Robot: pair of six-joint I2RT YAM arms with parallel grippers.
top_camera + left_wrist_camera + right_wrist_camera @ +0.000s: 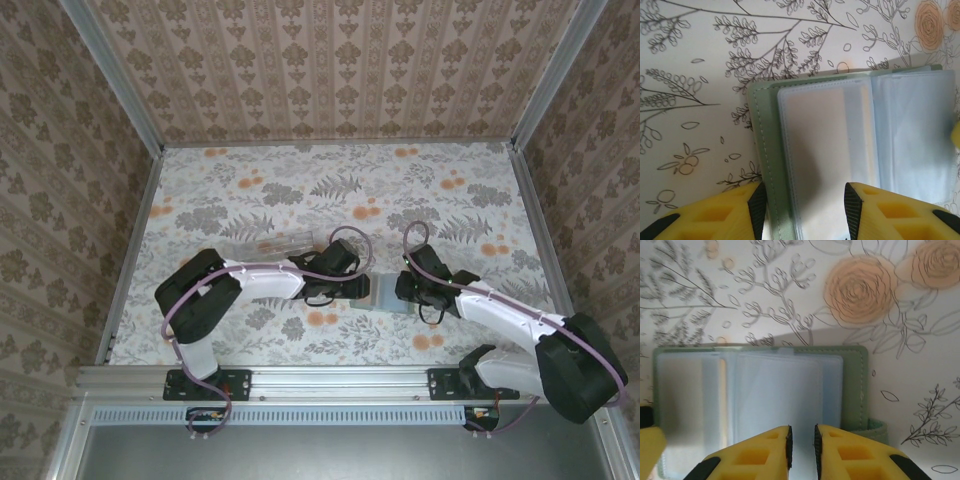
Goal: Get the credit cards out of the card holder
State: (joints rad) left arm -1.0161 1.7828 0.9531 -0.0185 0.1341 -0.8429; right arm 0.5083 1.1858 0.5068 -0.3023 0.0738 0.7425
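1. Two arms are reaching inward over the flowered table [300, 170], and they meet near its middle, a little to the right.
2. Left arm [250, 280]: the elbow is raised on the left side. The forearm runs rightward, low over the table, with the wrist tipped down at the card holder [385, 296].
3. Right arm [500, 310]: the elbow is folded back at the near right corner. The forearm stretches left and away, and its wrist is bent down onto the same holder from the opposite side.
4. Card holder: it lies opened flat on the table between the two wrists, green cover down and cloudy blue-grey sleeves up. A clear plastic case [285, 243] lies apart from it, behind the left forearm.
5. Left gripper [805, 202]: the jaws are spread. One of the yellow fingers [715, 217] is over bare table just beside the green edge, and the other is over the sleeves, so the holder's outer strip sits in the gap. I cannot tell whether either finger touches it.
6. Right gripper [802, 435]: the yellow fingers [760, 455] are drawn nearly together, with a thin slit between the pads. They are placed over the sleeves near the middle of the holder. I cannot tell whether a sleeve is caught in the slit.
7. Credit cards: I cannot make them out through the sleeves.
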